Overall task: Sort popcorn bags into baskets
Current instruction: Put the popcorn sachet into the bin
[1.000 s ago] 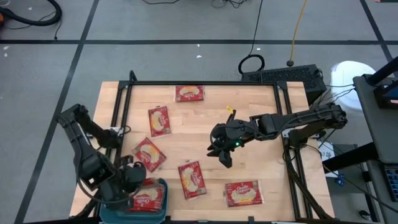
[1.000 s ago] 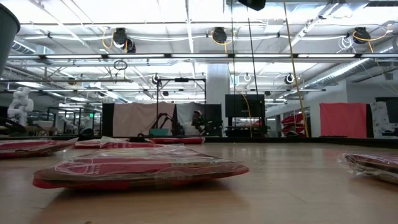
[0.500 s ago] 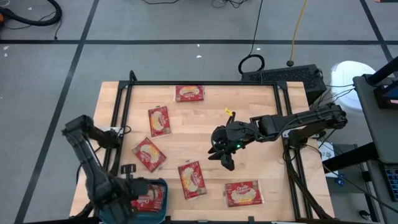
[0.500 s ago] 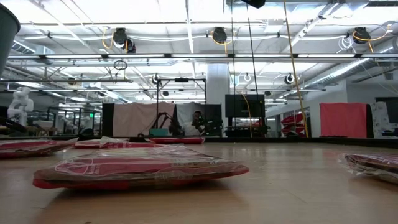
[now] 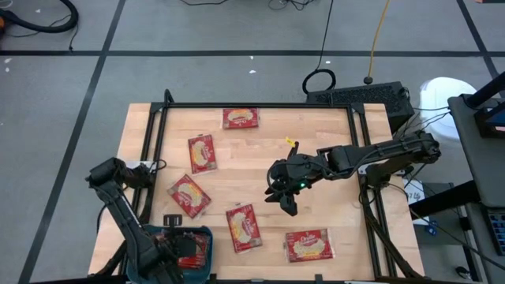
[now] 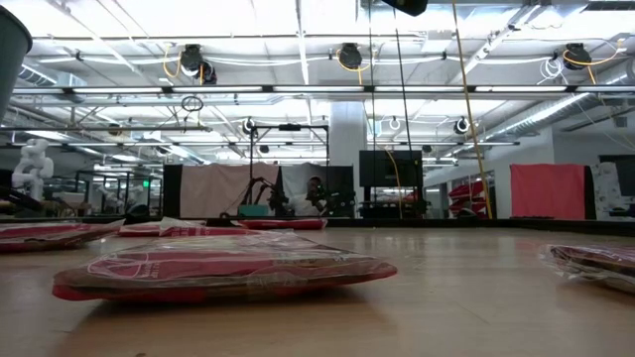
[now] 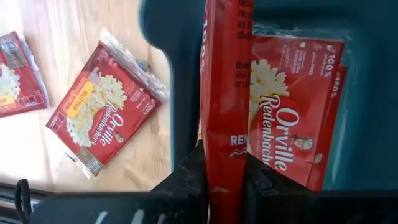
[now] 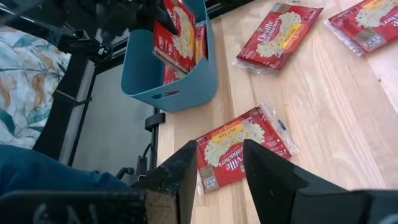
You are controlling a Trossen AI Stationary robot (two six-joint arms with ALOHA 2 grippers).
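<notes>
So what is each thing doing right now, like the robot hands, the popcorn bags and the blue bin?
Left gripper: over the basket, pinching a popcorn bag.
Held popcorn bag: hanging edge-on above the basket.
Basket: upright at the table corner, bags inside.
Right gripper: open, empty, above the table.
Five loose popcorn bags: lying flat on the table.

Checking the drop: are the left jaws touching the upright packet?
Touching: the left wrist view shows the left gripper pinching the upright packet over the bin.

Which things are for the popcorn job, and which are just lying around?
For the job: popcorn bags, the teal basket, the left gripper holding a bag over it.
Just there: black keyboard, the waiting right gripper.
</notes>
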